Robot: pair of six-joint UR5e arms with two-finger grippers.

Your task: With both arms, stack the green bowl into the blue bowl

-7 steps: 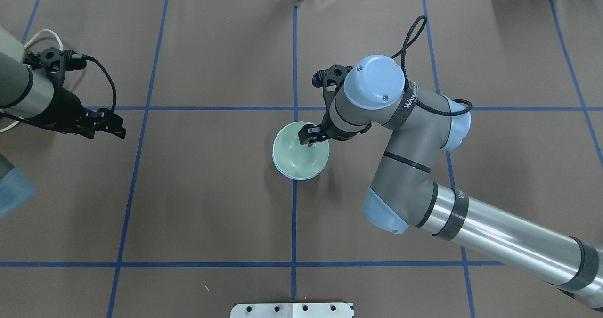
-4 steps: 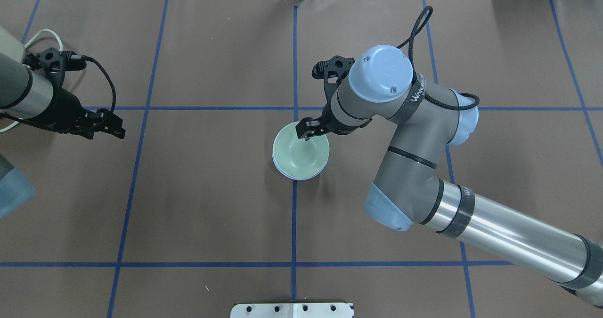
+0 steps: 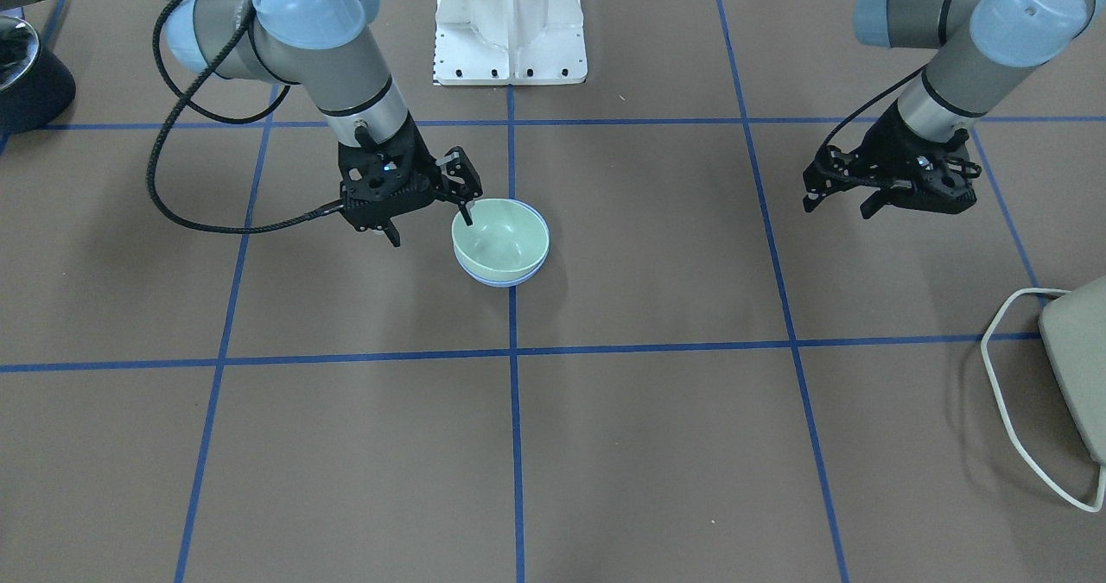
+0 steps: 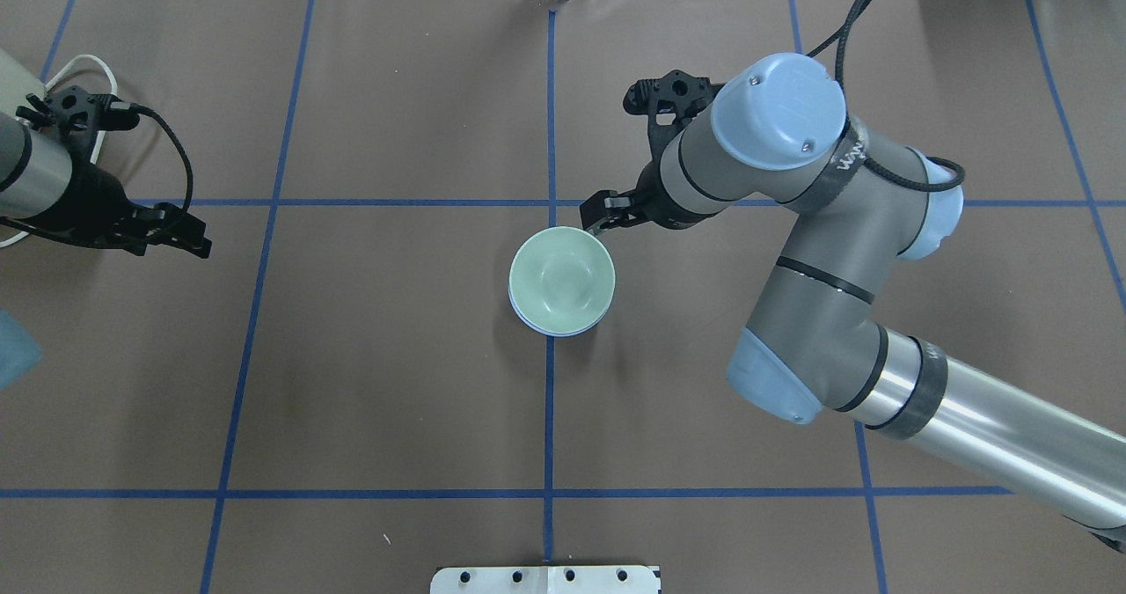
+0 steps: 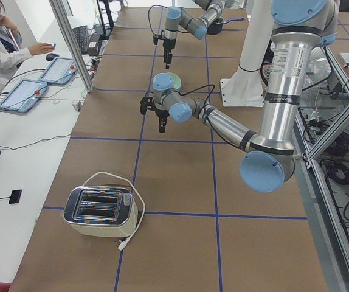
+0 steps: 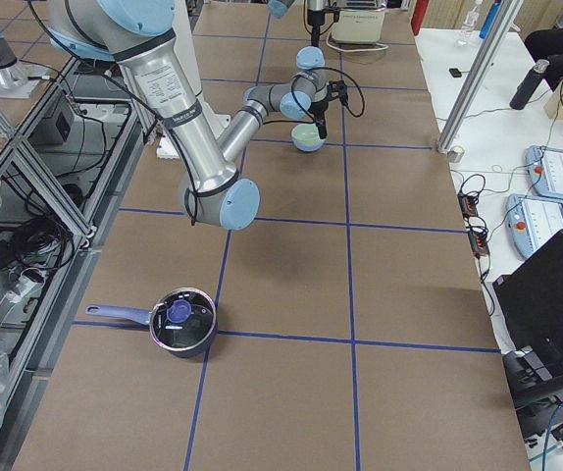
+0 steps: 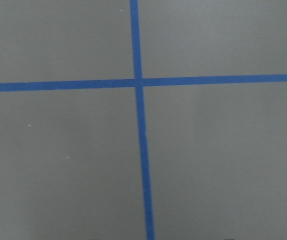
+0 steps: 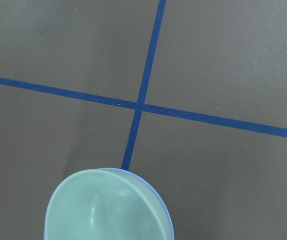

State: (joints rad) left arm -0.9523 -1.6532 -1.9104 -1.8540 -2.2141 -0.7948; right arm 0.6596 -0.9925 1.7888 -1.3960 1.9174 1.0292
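Though the green bowl (image 3: 501, 236) sits inside the blue bowl (image 3: 499, 281), the released right gripper (image 3: 431, 220) just left of their rim could knock them; the left gripper (image 3: 838, 205), far right, hangs spread.

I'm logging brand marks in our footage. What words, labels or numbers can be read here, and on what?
"WAN": white letters on the black strap round the right arm; the rest curves out of sight.
Lettering on the lower strap: too small to read.
On the green bowl and the toaster: none legible.
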